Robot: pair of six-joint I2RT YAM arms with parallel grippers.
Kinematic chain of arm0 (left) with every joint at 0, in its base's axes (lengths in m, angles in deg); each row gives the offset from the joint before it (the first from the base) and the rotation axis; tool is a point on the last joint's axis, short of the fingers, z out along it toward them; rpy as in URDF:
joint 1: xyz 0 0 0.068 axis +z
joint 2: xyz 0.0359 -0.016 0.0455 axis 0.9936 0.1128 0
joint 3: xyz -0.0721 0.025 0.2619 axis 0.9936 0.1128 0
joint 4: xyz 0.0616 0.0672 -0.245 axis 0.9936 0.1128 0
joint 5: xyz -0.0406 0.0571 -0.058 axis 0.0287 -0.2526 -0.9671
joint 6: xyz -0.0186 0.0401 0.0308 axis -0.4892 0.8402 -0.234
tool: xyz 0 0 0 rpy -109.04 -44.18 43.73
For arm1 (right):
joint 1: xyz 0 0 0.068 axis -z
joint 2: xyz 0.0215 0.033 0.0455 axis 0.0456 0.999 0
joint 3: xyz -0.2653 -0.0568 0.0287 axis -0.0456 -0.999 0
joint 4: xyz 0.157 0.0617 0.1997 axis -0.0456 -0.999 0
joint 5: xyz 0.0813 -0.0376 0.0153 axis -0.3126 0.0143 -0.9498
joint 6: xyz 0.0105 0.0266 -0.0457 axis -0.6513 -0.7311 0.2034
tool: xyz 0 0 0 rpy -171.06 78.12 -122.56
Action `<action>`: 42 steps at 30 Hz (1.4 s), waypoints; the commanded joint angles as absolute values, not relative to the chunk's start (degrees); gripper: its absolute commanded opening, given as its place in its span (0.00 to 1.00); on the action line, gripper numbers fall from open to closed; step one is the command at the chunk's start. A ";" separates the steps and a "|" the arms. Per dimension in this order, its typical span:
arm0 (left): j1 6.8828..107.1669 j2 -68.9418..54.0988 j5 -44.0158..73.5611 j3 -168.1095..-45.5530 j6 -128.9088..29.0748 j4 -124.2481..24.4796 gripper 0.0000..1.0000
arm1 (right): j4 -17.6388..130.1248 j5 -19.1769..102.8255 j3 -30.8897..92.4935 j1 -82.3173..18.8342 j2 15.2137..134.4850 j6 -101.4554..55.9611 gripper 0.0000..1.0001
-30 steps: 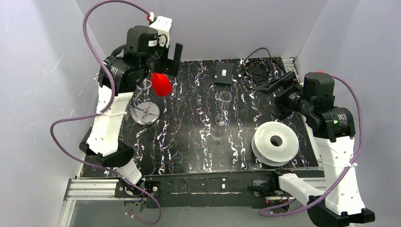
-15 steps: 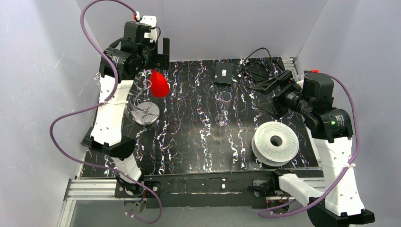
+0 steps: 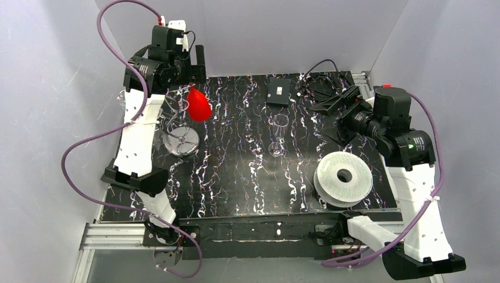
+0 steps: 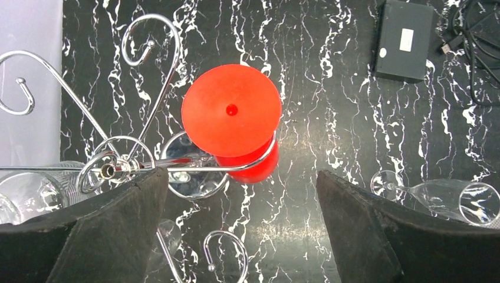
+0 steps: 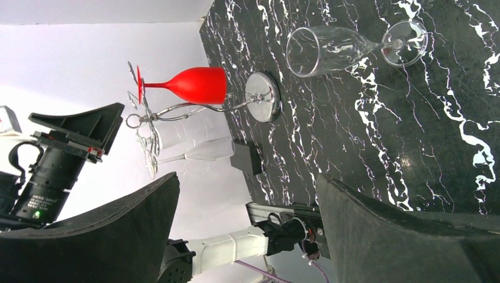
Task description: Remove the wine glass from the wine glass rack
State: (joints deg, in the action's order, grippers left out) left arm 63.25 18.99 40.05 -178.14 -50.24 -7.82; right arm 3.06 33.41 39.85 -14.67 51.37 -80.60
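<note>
The wine glass rack [image 3: 180,143] stands at the table's left, a silver wire stand on a round shiny base. A red wine glass [image 3: 199,107] hangs upside down from one hook arm; the left wrist view shows its round foot [image 4: 231,110] from above. Clear glasses [image 4: 35,191] hang on the rack's far side. My left gripper [image 3: 197,62] is open and empty, high above the rack, jaws either side of the red glass without touching it. My right gripper [image 3: 337,106] is open and empty at the right, facing the rack [image 5: 263,96] and red glass [image 5: 194,84].
A clear wine glass [image 3: 279,134] stands upright mid-table. A white ridged spool [image 3: 344,177] lies at the right front. A black box [image 3: 278,92] and cables [image 3: 321,82] lie at the back. A small dark upright piece [image 3: 293,194] stands near the front. Grey walls close in on the left, back and right.
My left gripper has shifted left, still near the red glass, staying open. My right gripper shifted slightly toward the back. The red glass still hangs on the rack.
</note>
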 commanded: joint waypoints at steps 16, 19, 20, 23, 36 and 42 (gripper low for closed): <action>66.94 21.59 38.00 -172.65 -55.19 -7.72 0.94 | 6.95 30.39 42.62 -14.48 55.45 -78.42 0.93; 66.98 21.63 38.26 -171.63 -55.38 -9.26 0.92 | 7.14 30.24 42.99 -14.48 56.17 -78.25 0.94; 67.06 21.86 38.57 -171.45 -55.39 -9.65 0.91 | 7.12 30.14 43.12 -14.48 56.46 -78.18 0.94; 67.21 22.72 39.12 -171.72 -55.40 -9.99 0.91 | 7.14 29.89 43.41 -14.48 57.07 -78.04 0.94; 68.02 25.66 39.12 -173.58 -55.41 -11.68 0.86 | 7.70 29.09 43.51 -14.48 58.57 -77.98 0.94; 68.25 27.12 39.43 -175.65 -55.00 -11.27 0.84 | 7.90 28.41 43.74 -14.48 59.45 -77.84 0.94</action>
